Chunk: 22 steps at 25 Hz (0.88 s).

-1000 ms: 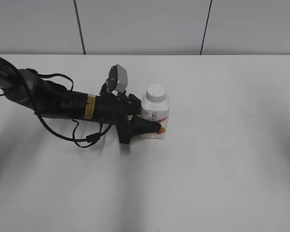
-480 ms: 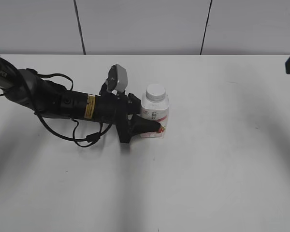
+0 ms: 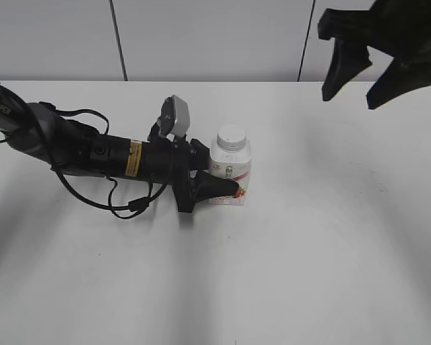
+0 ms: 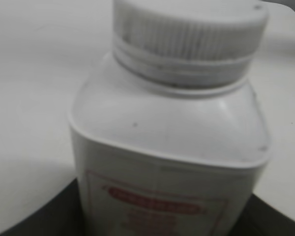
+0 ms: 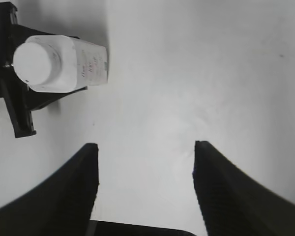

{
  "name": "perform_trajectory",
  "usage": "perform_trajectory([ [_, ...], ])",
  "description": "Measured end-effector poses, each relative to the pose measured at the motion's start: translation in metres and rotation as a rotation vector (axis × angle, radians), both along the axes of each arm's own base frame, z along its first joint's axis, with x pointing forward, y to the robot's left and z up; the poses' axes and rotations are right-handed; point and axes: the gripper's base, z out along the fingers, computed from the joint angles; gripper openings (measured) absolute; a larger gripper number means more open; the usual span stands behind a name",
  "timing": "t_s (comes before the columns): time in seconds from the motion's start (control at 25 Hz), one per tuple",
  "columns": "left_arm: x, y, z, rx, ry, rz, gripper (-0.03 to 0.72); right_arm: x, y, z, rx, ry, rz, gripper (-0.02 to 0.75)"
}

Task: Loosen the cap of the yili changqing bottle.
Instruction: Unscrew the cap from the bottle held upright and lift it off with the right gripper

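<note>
My left arm lay low along the table (image 3: pixel 309 273), its gripper (image 3: pixel 219 185) clamped on the upright bottle (image 3: pixel 230 176) near the table's middle, the cap (image 3: pixel 231 137) on. My right gripper (image 3: pixel 353 85), only an edge sliver half a second before, hung high at the upper right, its fingers (image 5: pixel 69 189) spread wide. The table was plain white before grey wall panels (image 3: pixel 208 39).

Ext cam slants down; both wrist cams share bottle (image 4: pixel 167 147).

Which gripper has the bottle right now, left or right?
The left gripper: its jaws clamp the yili changqing bottle. The right gripper hangs open, far from it.
</note>
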Motion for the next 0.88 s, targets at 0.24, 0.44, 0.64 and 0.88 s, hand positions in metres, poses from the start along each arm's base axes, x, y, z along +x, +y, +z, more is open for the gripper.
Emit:
perform_trajectory([
  [0.24, 0.0, 0.0, 0.0, 0.0, 0.0, 0.0, 0.403, 0.016, 0.029, -0.003, 0.01, -0.008, 0.041, 0.481],
  [0.44, 0.0, 0.0, 0.0, 0.0, 0.0, 0.0, 0.4, 0.025, 0.05, -0.013, 0.014, 0.007, 0.05, 0.481],
  [0.64, 0.0, 0.0, 0.0, 0.0, 0.0, 0.0, 0.4, 0.03, 0.067, -0.024, 0.016, 0.025, 0.06, 0.481],
  [0.88, 0.0, 0.0, 0.0, 0.0, 0.0, 0.0, 0.397, 0.036, 0.09, -0.033, 0.03, 0.015, 0.076, 0.481],
])
